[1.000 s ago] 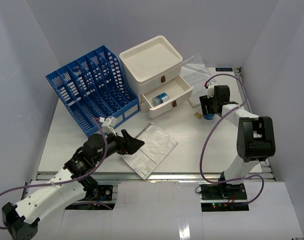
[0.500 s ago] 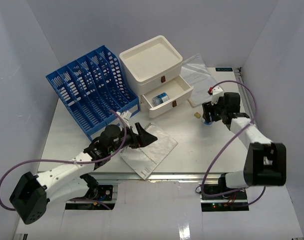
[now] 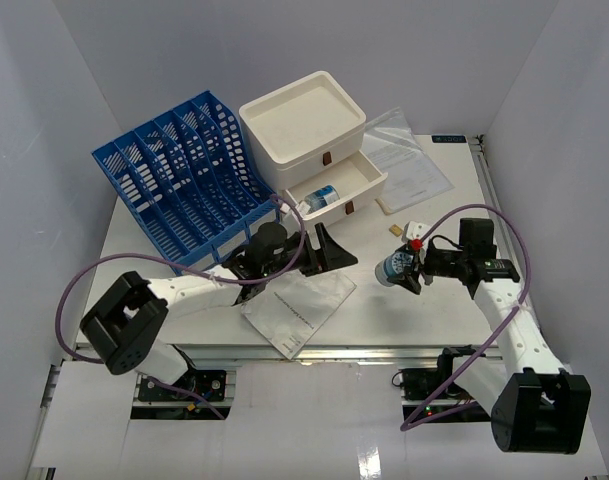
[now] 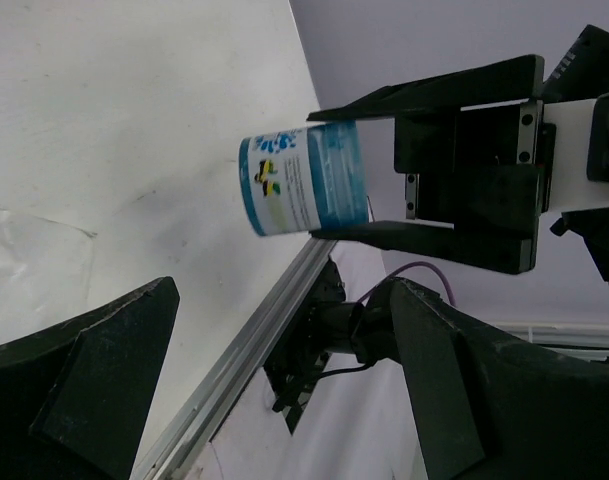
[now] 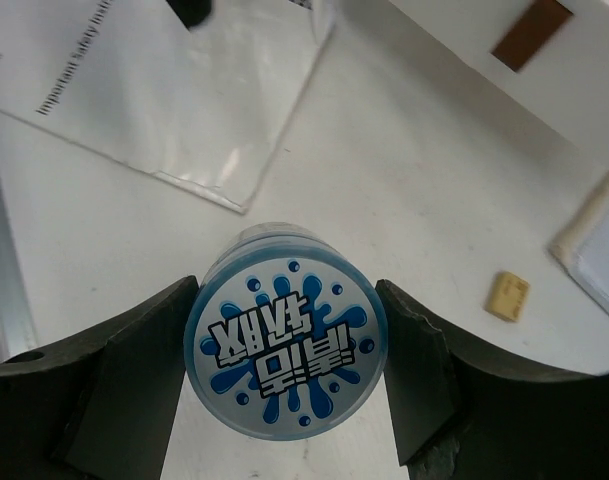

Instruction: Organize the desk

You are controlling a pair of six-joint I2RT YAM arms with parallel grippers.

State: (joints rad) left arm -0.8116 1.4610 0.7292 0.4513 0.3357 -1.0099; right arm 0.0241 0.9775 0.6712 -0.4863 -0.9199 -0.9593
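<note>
Looking down from overhead, the desk [image 3: 429, 315] fills the middle of the frame. A blue file rack [image 3: 184, 185] stands at upper left with a white drawer box [image 3: 309, 135] beside it. The box's lower drawer is open, with a small bottle [image 3: 321, 197] inside. Right of centre, the right gripper [image 3: 402, 268] clamps a blue-and-white tub [image 3: 389, 270] turned on its side. At centre the left gripper [image 3: 336, 250], jaws spread and empty, is near the upper edge of a bagged document [image 3: 299, 300].

From the left wrist, the tub sits at upper centre between the other arm's black fingers. The left arm's own fingers [image 4: 104, 380] stand wide apart along the bottom.

From the right wrist, the tub's lid fills the lower centre, pinched on both sides. A small tan block [image 5: 507, 296] lies on the desk at right.
</note>
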